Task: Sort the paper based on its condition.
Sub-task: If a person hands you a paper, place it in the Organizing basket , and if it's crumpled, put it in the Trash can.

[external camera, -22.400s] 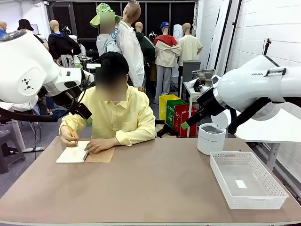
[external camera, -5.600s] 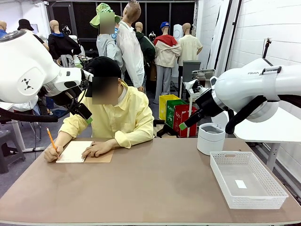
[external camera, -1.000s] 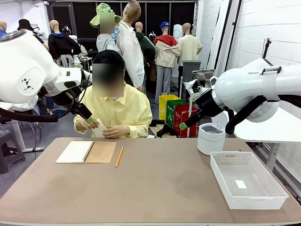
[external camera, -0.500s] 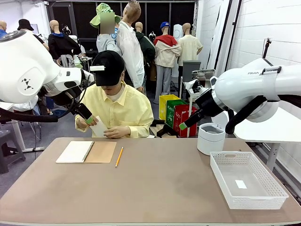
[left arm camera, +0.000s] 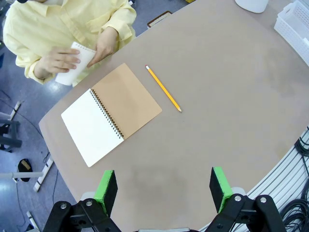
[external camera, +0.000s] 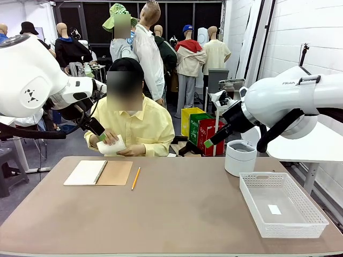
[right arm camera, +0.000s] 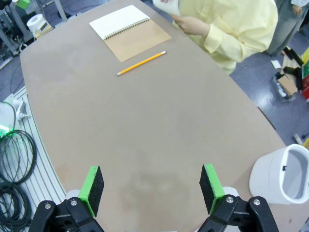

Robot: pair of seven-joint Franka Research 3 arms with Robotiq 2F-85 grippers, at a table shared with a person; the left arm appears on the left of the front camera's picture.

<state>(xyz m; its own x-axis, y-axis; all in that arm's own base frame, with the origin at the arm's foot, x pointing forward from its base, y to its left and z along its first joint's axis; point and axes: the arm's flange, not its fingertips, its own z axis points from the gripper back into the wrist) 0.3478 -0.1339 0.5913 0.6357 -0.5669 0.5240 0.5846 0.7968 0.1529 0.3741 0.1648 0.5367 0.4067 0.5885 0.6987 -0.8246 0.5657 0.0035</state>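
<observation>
Since half a second ago, the person's hands [external camera: 110, 138] have tipped the paper [external camera: 112, 146] flatter, just beyond your worktop's [external camera: 182, 214] far edge. Leftward lie the notebook [external camera: 86, 172] and pencil [external camera: 135, 178]. Your left end effector [left arm camera: 164, 186] and right end effector [right arm camera: 150, 186] hang released, holding nothing.

3 cams here. The front one sits at the robot's edge of the table [external camera: 177, 214], a bit above it, facing straight across at the person [external camera: 131, 126] on the far side. Both wrist cams hang well above the table, tilted steeply down: the left from the robot's side, the right from the white tub's [external camera: 240, 157] end. All 3 share the tub, notebook [external camera: 99, 172], pencil [external camera: 136, 178] and the paper [external camera: 112, 145] the person holds.
</observation>
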